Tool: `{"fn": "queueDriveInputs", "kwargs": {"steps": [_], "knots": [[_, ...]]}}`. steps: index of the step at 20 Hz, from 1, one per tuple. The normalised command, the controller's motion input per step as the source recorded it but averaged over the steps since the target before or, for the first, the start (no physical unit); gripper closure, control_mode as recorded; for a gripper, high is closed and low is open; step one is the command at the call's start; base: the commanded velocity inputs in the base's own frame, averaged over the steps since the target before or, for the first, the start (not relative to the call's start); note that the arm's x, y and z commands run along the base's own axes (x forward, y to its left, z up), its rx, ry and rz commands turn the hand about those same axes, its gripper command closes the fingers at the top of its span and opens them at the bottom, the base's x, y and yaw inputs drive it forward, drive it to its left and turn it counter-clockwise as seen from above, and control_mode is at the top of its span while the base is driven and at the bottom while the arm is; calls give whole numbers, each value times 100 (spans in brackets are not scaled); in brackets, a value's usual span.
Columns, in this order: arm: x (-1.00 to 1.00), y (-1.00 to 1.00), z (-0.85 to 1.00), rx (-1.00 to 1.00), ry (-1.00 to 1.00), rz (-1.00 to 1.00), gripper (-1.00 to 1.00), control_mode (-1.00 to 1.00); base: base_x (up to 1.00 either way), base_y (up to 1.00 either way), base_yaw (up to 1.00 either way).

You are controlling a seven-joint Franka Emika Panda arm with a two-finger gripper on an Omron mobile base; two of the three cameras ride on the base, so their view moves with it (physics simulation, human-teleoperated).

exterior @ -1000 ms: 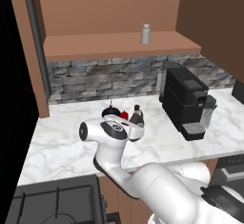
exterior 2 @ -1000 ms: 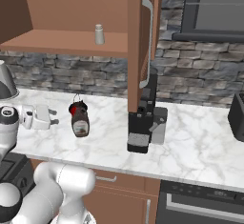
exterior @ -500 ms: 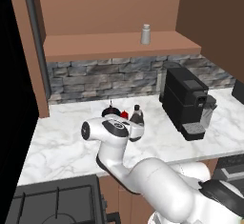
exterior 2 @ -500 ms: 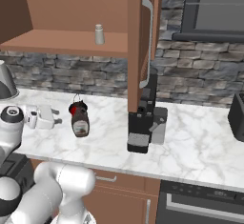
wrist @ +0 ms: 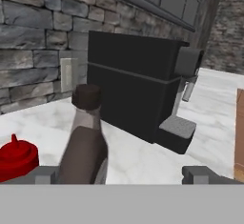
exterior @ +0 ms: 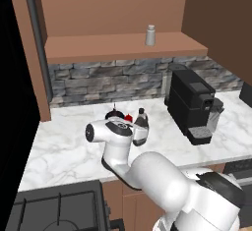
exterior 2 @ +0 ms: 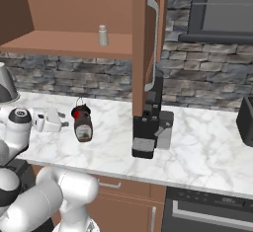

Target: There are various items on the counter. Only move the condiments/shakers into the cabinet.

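Swinging a little to my right over the last second, my arm has carried my gripper [exterior 2: 58, 121] closer to the bottles, while everything on the counter has stayed where it was.

I see the dark brown bottle [wrist: 85, 142] standing upright on the white marble counter [exterior: 64, 149], large and close in my hand view, just inside my left fingertip [wrist: 45, 174]. The red squeeze bottle [wrist: 16, 158] stands just beside it, further left, outside my fingers. From the right base view the brown bottle [exterior 2: 82, 125] is near my gripper but apart from it. The pale shaker [exterior: 150, 35] already sits on the wide shelf of the wooden cabinet [exterior: 123, 45] above the stone backsplash, so I judge one condiment is put away and two remain below. The round black object [exterior: 114, 114] with its thin stem stays behind the bottles and is not mine to move.

My fingers are spread as wide as they go, holding and touching nothing.

I judge this to be the approach to the brown bottle. Next I need to shift sideways to centre the bottle between my fingers, push forward, then close on its body without knocking the red bottle next to it. A black coffee machine [wrist: 138, 85] stands beyond, well clear.
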Motion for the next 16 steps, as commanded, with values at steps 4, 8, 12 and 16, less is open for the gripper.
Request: {"fn": "queueDriveInputs", "kwargs": {"steps": [4, 8, 12, 16], "knots": [[22, 0, -14, 0, 0, 0, -100, -100, 0, 0, 0], [23, 0, -13, 0, 1, 0, -100, -100, 0, 0, 0], [20, 0, -15, 0, 1, 0, -100, -100, 0, 0, 0], [14, 0, -18, 0, 3, 0, -100, -100, 0, 0, 0]]}}
